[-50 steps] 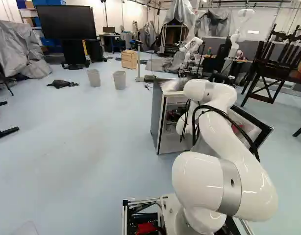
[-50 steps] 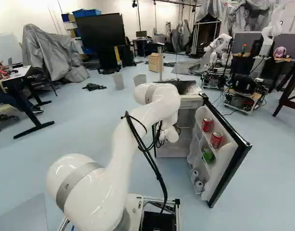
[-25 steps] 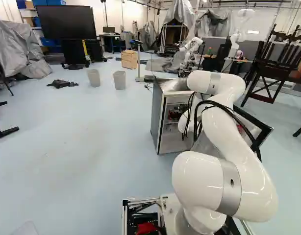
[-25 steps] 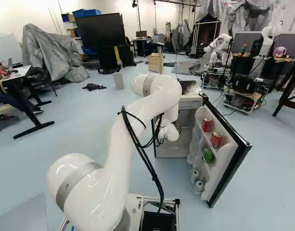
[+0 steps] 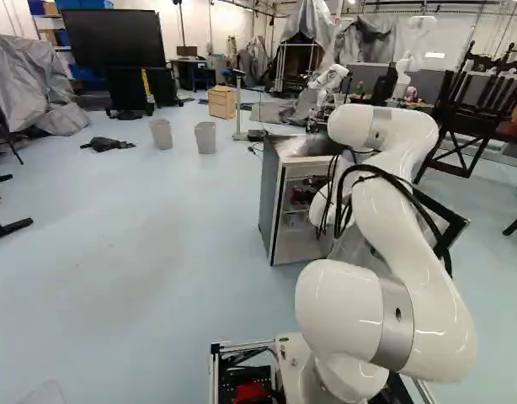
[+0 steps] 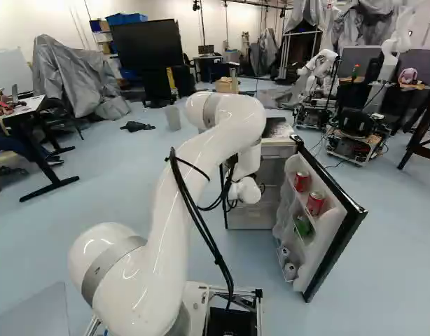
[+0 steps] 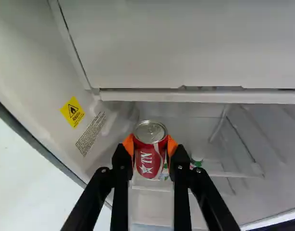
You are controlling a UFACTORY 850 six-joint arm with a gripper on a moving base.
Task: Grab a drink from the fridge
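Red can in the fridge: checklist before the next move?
1. Tool shut on the red can, an orange pad on each side: ok.
2. Can off the shelf: ok, lifted.
3. Fridge door open for the way out: ok.
4. Two red cans in place on the door shelf: ok.
5. Gap between tool and green-and-white item: cannot tell.
6. Can out of the fridge: not ok, inside.

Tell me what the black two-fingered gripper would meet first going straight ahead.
Beyond the red metal can already between its orange-padded fingers, probably the white inner fridge wall; depth is unclear.
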